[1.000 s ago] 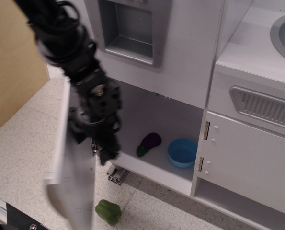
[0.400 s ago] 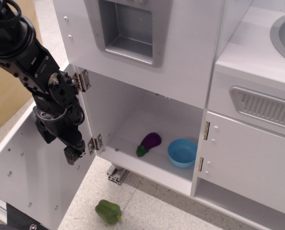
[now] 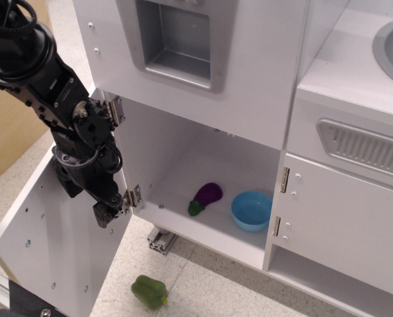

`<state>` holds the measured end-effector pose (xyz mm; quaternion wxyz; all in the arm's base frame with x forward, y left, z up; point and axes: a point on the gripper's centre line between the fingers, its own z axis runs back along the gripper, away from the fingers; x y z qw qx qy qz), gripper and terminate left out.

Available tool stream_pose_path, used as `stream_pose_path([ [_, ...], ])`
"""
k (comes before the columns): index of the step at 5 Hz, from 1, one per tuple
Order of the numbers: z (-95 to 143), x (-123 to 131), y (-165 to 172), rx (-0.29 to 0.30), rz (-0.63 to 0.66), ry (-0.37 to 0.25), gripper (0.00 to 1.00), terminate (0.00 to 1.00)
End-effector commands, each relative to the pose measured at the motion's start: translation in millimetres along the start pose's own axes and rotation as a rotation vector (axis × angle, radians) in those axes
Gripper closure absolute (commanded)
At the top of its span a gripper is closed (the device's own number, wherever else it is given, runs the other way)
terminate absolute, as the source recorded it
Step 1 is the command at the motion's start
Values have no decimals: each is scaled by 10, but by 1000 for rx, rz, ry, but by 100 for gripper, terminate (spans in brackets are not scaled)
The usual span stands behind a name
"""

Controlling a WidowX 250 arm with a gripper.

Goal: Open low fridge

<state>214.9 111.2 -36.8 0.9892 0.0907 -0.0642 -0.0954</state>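
The low fridge door point(image 3: 54, 244) stands swung wide open to the left on its two hinges, its white inner face towards me. Its handle and outer face are hidden. The white compartment point(image 3: 183, 158) is open to view, with a purple eggplant point(image 3: 206, 196) and a blue bowl point(image 3: 252, 210) on its floor. My black gripper point(image 3: 106, 212) hangs in front of the door's hinge edge, next to the lower hinge point(image 3: 133, 196). I cannot tell if its fingers are open or shut, and nothing shows between them.
A green pepper point(image 3: 148, 291) lies on the floor below the compartment, near a metal foot point(image 3: 159, 240). The grey dispenser panel point(image 3: 179, 39) is above. A white cabinet door with brass hinges point(image 3: 345, 224) and a sink point(image 3: 391, 43) are at the right.
The door went from edge-on and half open to swung wide open to the left. My arm moved left with it, then shifted slightly right towards the hinges.
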Motion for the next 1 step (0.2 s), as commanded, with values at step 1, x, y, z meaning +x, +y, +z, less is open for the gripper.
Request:
stream_pose_path([
  [1,81,39,102,20,0,-24,0,100],
])
